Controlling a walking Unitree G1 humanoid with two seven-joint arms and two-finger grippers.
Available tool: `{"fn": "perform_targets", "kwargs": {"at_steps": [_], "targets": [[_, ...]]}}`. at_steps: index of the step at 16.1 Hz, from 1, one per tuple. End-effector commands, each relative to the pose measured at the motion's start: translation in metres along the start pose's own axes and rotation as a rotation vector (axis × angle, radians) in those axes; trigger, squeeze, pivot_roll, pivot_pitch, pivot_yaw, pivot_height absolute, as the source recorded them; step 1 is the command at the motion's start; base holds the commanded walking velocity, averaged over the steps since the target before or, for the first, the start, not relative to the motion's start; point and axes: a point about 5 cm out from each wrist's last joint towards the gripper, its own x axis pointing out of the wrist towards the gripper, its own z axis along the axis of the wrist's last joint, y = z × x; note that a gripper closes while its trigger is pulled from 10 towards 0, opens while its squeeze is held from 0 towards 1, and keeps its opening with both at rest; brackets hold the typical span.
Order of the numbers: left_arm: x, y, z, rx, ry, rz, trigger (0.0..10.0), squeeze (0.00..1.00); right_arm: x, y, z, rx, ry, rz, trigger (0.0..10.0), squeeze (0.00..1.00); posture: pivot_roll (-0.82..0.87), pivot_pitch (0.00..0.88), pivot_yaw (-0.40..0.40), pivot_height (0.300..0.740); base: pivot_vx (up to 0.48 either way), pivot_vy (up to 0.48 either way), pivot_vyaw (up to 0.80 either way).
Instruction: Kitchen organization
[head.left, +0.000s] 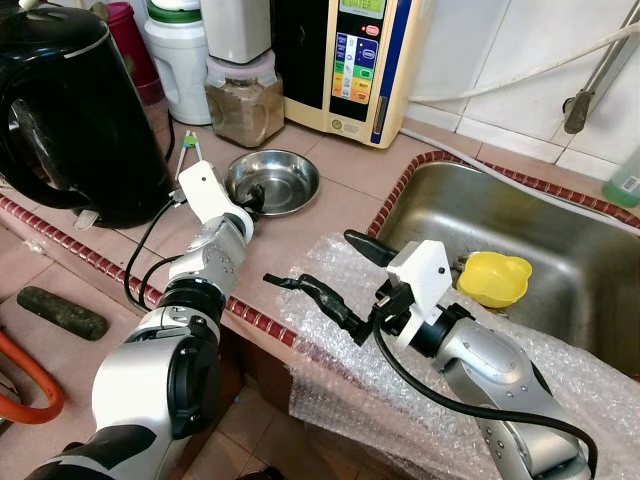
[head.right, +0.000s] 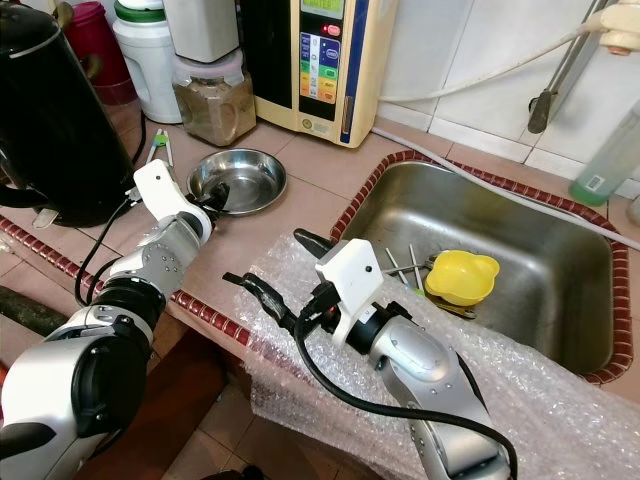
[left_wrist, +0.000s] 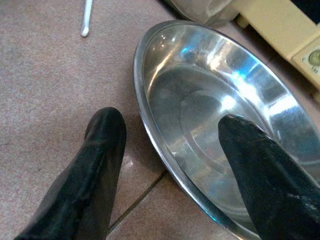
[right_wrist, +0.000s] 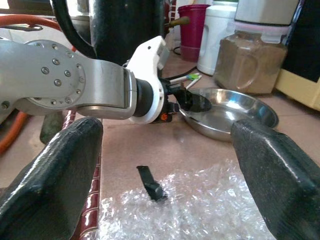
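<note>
Tiled kitchen table (head.left: 330, 215) beside a steel sink (head.left: 560, 240): the left claw (left_wrist: 170, 150) is spread, its 2 fingers straddling the near rim of the round steel bowl (head.left: 272, 182), which sits upright, mouth up, with no long axis, just in front of the spice jar (head.left: 243, 100). No grip has closed, so the tidying looks barely begun. The right claw (head.left: 320, 275) hovers spread over bubble wrap (head.left: 330, 330)

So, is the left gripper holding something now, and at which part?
Not gripped yet: the left gripper is open, its fingers straddling the rim of the steel bowl. The right gripper is open, holding nothing.
</note>
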Motion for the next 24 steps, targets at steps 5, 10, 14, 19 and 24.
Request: {"fn": "perform_targets", "kwargs": {"at_steps": [5,10,14,19,24], "targets": [[-0.004,0.008,-0.03,0.06,0.094,-0.007,0.0,0.0,-0.001,-0.003,0.004,-0.001,0.003,0.017,10.0,0.0,-0.04,0.102,0.004,0.74,0.0,0.0,0.0],[-0.006,0.018,-0.036,0.105,0.12,-0.009,0.0,0.0,0.0,-0.01,0.002,-0.023,0.025,-0.007,10.0,0.0,-0.03,0.095,0.003,0.74,0.0,0.0,0.0],[-0.01,0.026,-0.03,0.161,0.052,-0.061,0.0,0.0,0.002,-0.012,0.001,-0.015,0.028,-0.019,10.0,0.0,-0.02,0.096,0.003,0.74,0.0,0.0,0.0],[-0.015,0.02,-0.035,0.135,0.0,-0.155,0.0,0.0,0.003,-0.014,0.0,-0.03,0.049,-0.017,10.0,0.0,-0.02,0.093,-0.004,0.74,0.0,0.0,0.0],[-0.02,0.012,-0.036,0.131,-0.08,-0.218,0.0,0.0,0.002,-0.017,-0.006,-0.065,0.089,-0.029,10.0,0.0,-0.03,0.092,-0.011,0.74,0.0,0.0,0.0]]}}
